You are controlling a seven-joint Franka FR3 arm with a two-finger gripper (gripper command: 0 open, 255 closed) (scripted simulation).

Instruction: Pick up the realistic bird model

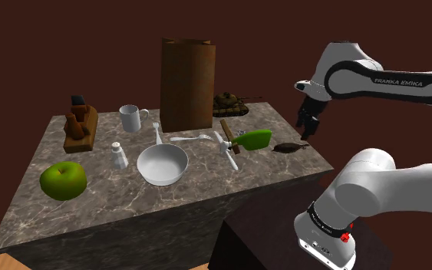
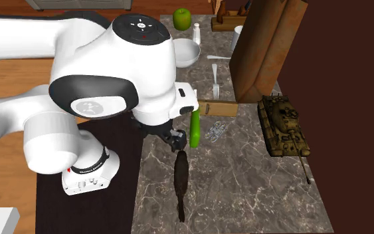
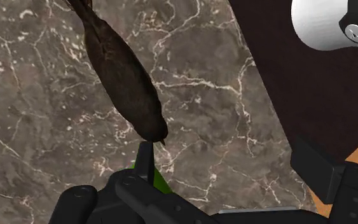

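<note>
Shoulder view: slim dark brown bird model (image 1: 289, 147) lies on the veined grey-brown marble tabletop (image 1: 130, 207), near the edge facing the stand, beside a bright green utensil (image 1: 254, 139). All-black gripper (image 1: 308, 125) hangs above the bird, clear of it. Cannot tell how far open it is.

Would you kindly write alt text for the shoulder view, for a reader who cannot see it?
A white robot arm holds its black pincer above a small dark brown bird model lying near the view's right end of a dark marble-patterned table. Further left stand a white bowl, a green apple and a tall brown bag.
</note>
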